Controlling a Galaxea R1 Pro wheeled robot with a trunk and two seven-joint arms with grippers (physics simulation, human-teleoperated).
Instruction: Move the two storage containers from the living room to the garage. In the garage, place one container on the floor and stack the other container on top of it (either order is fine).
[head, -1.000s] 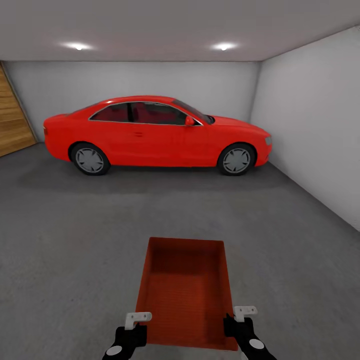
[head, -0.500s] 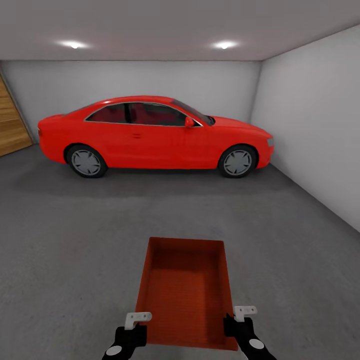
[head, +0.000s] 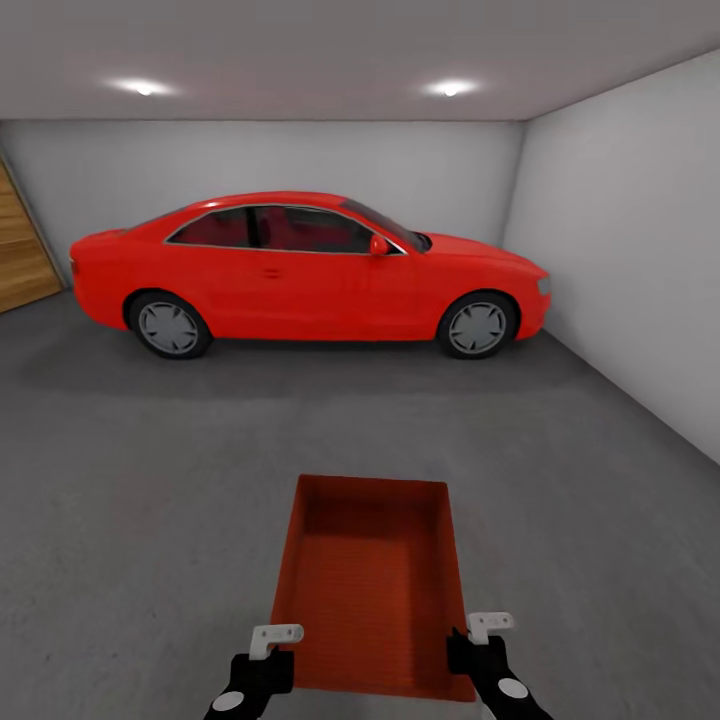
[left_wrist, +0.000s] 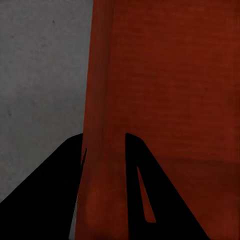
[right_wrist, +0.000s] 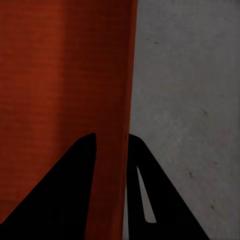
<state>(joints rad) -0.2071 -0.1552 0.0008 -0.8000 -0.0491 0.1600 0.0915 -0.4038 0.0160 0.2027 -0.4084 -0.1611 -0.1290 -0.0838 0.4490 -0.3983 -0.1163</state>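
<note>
One rust-red storage container (head: 372, 585) is in sight, carried low and near, with two grippers at its near corners: the left gripper (head: 270, 640) and the right gripper (head: 488, 628). Far across the grey floor (head: 150, 470) stands one red car (head: 300, 272) showing two wheels. Two round ceiling lights glow above, one left (head: 143, 88) and one right (head: 450, 89).

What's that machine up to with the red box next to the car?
A two-armed robot is carrying a rust-red storage container out in front of itself in a garage. Its left gripper pinches one long wall of the open bin and its right gripper pinches the opposite wall, one finger inside and one outside. The bin looks empty. Ahead, a red coupe is parked side-on across the back, on the grey concrete floor. A second container isn't visible here.
</note>
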